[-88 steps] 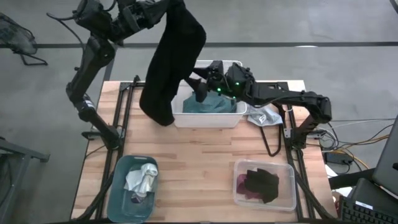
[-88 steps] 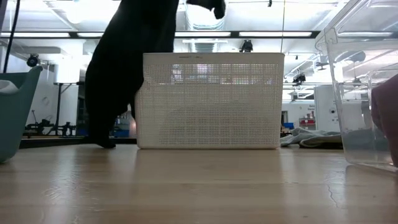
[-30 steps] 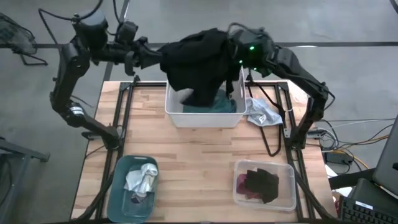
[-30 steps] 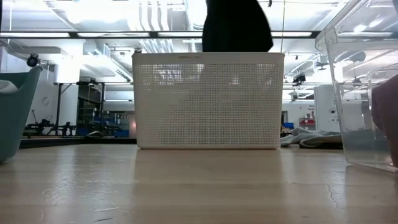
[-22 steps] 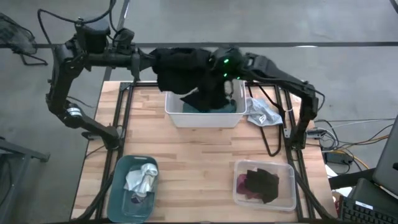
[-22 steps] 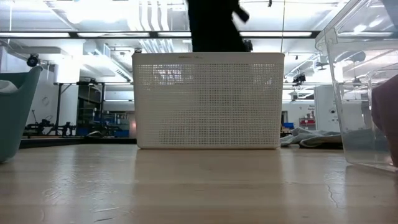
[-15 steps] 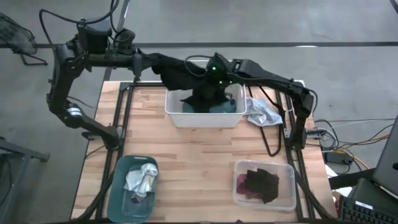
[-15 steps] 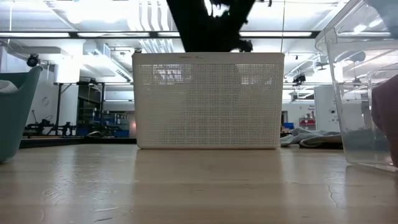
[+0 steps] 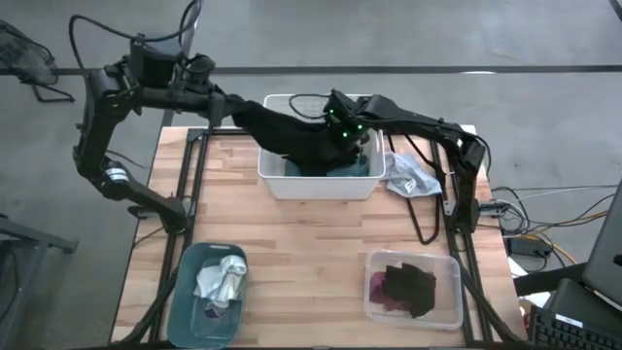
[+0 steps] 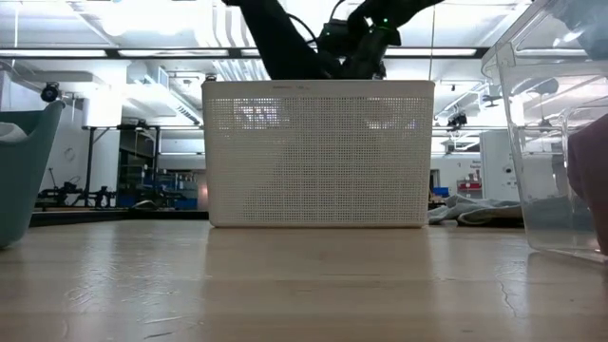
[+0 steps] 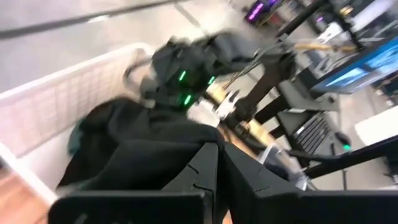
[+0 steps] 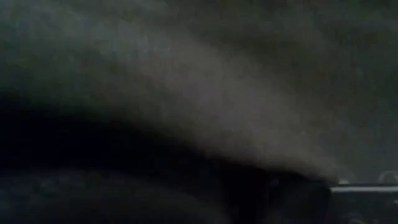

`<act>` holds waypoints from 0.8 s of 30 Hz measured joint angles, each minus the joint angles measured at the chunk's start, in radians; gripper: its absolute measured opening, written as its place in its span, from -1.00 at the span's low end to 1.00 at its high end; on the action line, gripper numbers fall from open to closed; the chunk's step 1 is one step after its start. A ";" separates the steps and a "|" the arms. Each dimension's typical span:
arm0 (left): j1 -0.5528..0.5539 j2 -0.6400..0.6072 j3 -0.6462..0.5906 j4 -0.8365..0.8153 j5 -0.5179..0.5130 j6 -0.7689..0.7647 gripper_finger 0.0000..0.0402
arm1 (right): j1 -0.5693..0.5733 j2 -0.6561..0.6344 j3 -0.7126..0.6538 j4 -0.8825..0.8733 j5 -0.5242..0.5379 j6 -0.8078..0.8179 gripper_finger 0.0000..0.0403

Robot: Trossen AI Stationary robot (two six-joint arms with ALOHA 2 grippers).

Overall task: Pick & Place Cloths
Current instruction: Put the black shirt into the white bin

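Left pincer [image 9: 233, 107] clamped on black cloth [image 9: 292, 141], stretched into white basket [image 9: 321, 185]; right pincer [image 9: 335, 136] buried in it, grip unclear.

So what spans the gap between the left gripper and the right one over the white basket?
In the high view, a black cloth stretches from the left gripper to the right gripper above the white basket.

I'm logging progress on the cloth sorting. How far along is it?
Partly done: a white-grey cloth lies in the teal bin, dark cloths in the clear bin. In hand: the left gripper holds a black cloth over the white basket; the right gripper is there too. Left: teal cloth in that basket.
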 joint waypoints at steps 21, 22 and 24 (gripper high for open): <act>-0.007 0.144 0.000 0.098 -0.090 0.131 -0.56 | -0.011 -0.096 0.414 -0.068 0.098 -0.054 0.54; -0.007 0.161 0.000 0.117 -0.089 0.141 -0.48 | -0.011 -0.099 0.429 -0.072 0.103 -0.055 0.58; -0.006 0.192 0.000 0.128 -0.082 0.145 -0.32 | -0.009 -0.104 0.451 -0.084 0.105 -0.055 0.64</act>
